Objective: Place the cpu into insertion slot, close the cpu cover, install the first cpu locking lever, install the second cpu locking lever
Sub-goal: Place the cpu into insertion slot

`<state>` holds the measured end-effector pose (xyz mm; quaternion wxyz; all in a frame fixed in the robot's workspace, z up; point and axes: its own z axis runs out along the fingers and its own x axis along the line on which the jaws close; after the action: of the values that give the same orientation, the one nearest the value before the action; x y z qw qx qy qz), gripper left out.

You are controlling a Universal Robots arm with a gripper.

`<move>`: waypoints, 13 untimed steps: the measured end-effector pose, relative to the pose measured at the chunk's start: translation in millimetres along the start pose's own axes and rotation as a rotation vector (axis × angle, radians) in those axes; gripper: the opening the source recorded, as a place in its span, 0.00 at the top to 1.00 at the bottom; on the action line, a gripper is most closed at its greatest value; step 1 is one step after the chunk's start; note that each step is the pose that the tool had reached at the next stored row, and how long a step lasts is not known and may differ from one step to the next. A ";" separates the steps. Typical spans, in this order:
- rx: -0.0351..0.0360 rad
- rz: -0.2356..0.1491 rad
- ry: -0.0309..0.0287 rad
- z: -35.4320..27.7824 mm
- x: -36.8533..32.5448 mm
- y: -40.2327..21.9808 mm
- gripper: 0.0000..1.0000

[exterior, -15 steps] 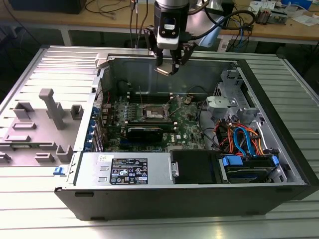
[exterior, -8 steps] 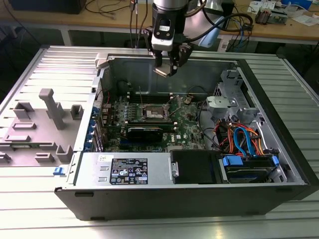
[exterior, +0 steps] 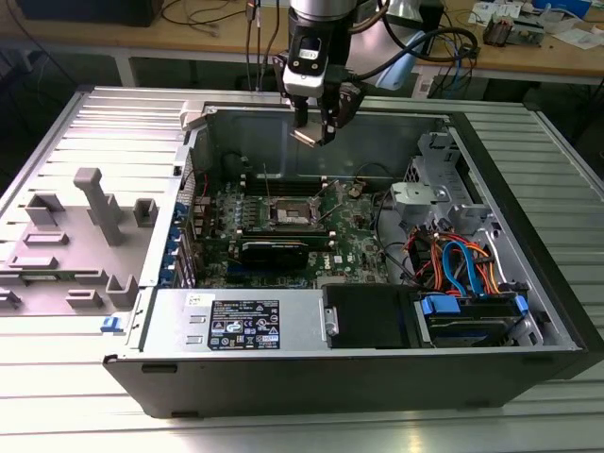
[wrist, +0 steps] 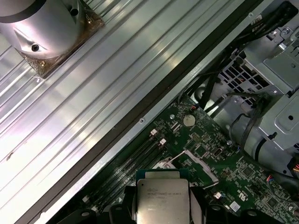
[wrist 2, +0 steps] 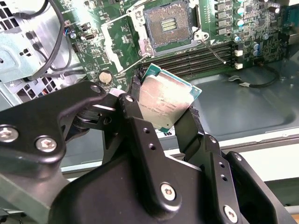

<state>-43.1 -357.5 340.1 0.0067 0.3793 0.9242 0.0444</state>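
The insertion slot [exterior: 288,215] sits on the motherboard [exterior: 354,245] inside the open case [exterior: 377,396]. Above the slot, nearer the case's far wall and clear of it, the cpu [exterior: 308,135] hangs between the fingers of the gripper [exterior: 314,132]. Just before the slot lies the expansion card [exterior: 274,251]. To the exterior view's right of the slot run the cables [exterior: 462,264], and to its left, outside the case, lies the fixture tray [exterior: 57,255].

A small, flat, square cpu [wrist 2: 167,103] with a silver-grey metal top and a green rim is clamped by two opposite edges between the black fingers of the gripper [wrist 2: 164,95]. It is held tilted in the air, well apart from the insertion slot [wrist 2: 168,24], a square socket with a dark centre and a silver metal rim. The slot is seen uncovered and empty. The thin silver cpu cover [wrist 2: 138,32] is swung open beside it.
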 end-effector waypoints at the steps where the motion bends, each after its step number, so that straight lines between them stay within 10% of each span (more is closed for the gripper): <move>1: 0.0000 0.000 0.0000 0.0 0.0 0.0 0.46; 13: 0.0006 0.029 -0.0038 1.7 -1.2 -1.2 0.46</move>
<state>-43.0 -359.1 338.3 0.0077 0.3929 0.9185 0.0435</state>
